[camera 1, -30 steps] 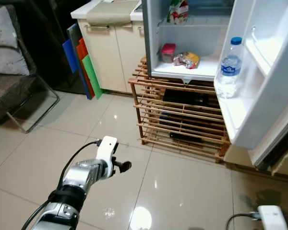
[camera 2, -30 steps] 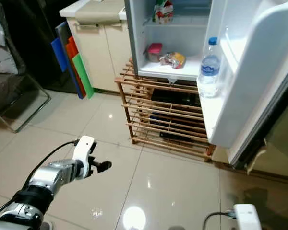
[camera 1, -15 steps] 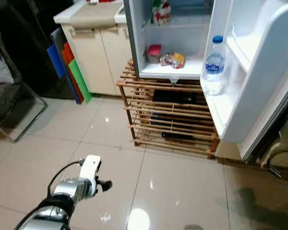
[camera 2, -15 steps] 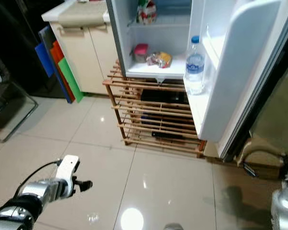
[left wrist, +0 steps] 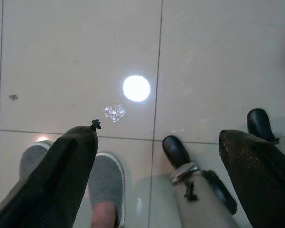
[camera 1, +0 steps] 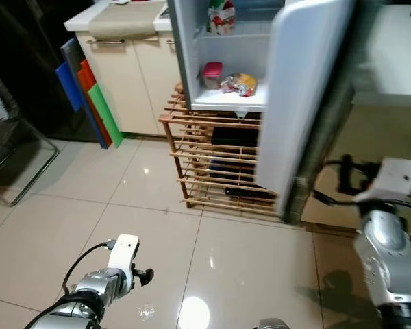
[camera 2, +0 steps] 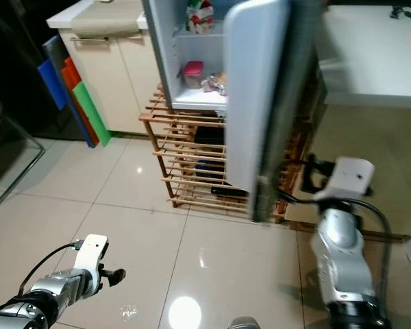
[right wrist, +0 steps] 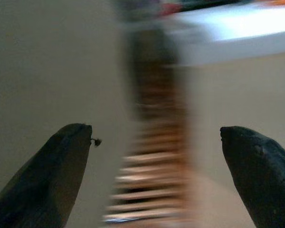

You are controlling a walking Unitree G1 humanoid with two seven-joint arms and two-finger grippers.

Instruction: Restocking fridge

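The white fridge [camera 1: 192, 62] stands open above a wooden slat rack [camera 1: 212, 164]. On its shelves are a carton [camera 1: 221, 15], a red tub [camera 1: 212, 74] and a snack bag [camera 1: 238, 83]. The fridge door [camera 1: 301, 103] is seen almost edge-on and hides its own shelves. My right gripper [camera 1: 344, 177] is raised beside the door's lower outer edge, fingers open; the right wrist view shows the blurred door edge between the fingertips [right wrist: 78, 137]. My left gripper [camera 1: 142, 276] hangs low over the floor, open and holding nothing.
Beige cabinets [camera 1: 133, 75] with coloured boards [camera 1: 89, 103] leaning on them stand left of the fridge. A metal chair frame [camera 1: 20, 164] is at far left. A white table [camera 2: 377, 55] is at right. A person's grey slipper [left wrist: 107, 185] shows below my left gripper.
The fridge door has swung inward, hiding the water bottle on its shelf. My right arm has risen beside the door's edge. The left arm has dropped lower; the camera has shifted.
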